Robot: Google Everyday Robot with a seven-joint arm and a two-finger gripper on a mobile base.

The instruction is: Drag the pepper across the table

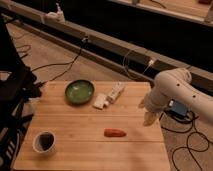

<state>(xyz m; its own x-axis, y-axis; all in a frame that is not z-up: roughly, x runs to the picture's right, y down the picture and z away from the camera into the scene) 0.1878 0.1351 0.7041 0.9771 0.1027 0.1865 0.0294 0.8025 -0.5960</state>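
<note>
The pepper [115, 132] is a small red-orange tapered object lying on the wooden table [75, 125], near the middle of its front right part. My gripper [148, 119] hangs from the white arm [172, 87] over the table's right edge, to the right of the pepper and a little behind it, apart from it.
A green bowl [79, 91] stands at the table's back middle. White packets [109, 96] lie right of the bowl. A white cup with dark contents [44, 142] stands at the front left. Cables run over the floor around the table. A dark frame stands at the left.
</note>
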